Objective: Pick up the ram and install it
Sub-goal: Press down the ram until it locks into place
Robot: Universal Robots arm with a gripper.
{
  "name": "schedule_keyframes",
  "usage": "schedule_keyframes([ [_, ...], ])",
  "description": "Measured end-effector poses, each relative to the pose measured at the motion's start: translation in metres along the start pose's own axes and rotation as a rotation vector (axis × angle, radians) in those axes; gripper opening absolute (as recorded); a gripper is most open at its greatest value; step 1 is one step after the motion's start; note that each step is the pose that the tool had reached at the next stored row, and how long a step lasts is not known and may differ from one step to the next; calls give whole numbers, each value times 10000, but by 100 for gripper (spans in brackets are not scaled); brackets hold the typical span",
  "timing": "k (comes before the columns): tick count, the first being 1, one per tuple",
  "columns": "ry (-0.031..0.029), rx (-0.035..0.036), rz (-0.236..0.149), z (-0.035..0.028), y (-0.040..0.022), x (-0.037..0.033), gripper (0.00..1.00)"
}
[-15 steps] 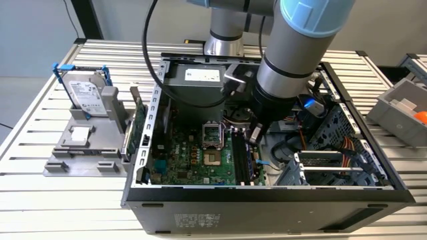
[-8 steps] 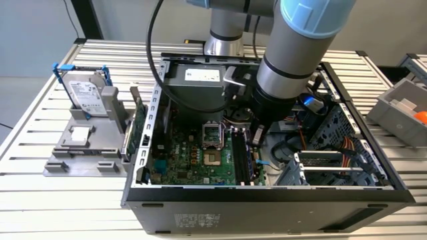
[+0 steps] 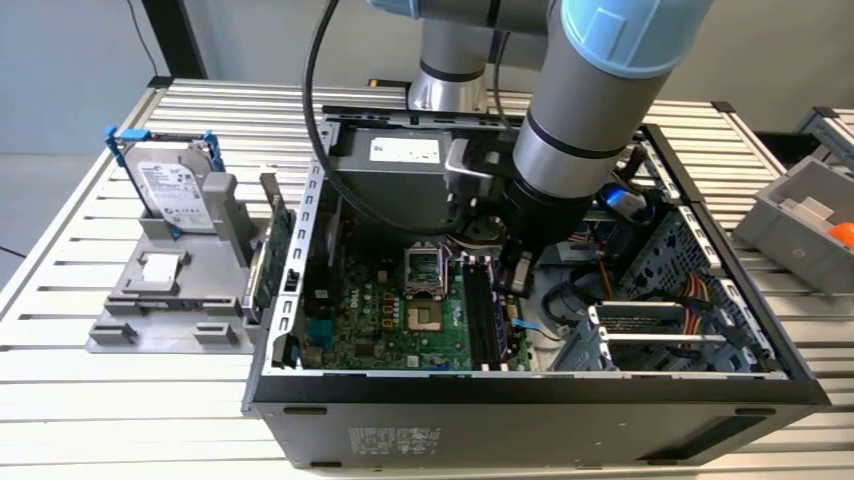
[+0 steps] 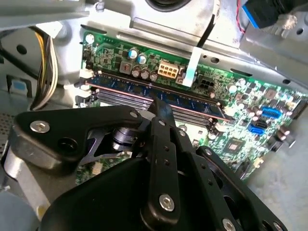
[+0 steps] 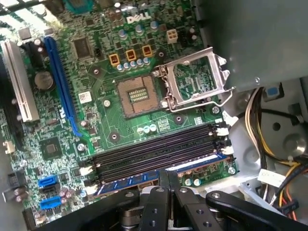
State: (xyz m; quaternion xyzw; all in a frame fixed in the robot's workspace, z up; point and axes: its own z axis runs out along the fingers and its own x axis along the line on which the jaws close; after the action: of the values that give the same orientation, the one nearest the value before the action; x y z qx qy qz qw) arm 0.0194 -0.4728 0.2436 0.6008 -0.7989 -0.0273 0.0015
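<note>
The ram (image 4: 192,100) is a thin bluish stick standing on edge in the outermost of the long black slots (image 5: 154,151) on the motherboard, also seen in the first wrist view as the ram (image 5: 127,183). My gripper (image 4: 160,106) reaches down inside the open computer case (image 3: 534,385), and its black fingers are shut on the ram's top edge near the middle. The first wrist view shows the gripper (image 5: 166,175) pinched over the stick. In the exterior view the gripper (image 3: 515,275) sits low over the slots, below the arm's wrist.
The bare CPU socket (image 5: 137,96) with its raised metal frame (image 5: 195,79) lies beside the slots. Cable bundles (image 5: 262,120) hang near the slot ends. Outside the case, a grey holder (image 3: 167,300) carries a silver hard drive (image 3: 174,185) and a green expansion card (image 3: 274,250). A grey bin (image 3: 807,215) stands at the exterior view's right.
</note>
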Motion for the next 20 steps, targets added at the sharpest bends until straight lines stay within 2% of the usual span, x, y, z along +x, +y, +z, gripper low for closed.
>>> schedule_keyframes([
  [3,2,-9,-221,1,-2,-2,0],
  [4,13,-19,-502,0,-2,-3,0],
  [5,36,-30,-1056,1,-2,-3,0],
  [6,48,-40,-1375,1,-8,-4,0],
  [10,65,-54,-1845,14,-12,-5,0],
  [14,97,-74,-2488,54,-14,-4,0],
  [15,107,-76,-2614,56,-14,-4,0],
  [17,112,-84,-2627,56,-15,-3,0],
  [20,109,-83,-2637,108,-17,-1,0],
])
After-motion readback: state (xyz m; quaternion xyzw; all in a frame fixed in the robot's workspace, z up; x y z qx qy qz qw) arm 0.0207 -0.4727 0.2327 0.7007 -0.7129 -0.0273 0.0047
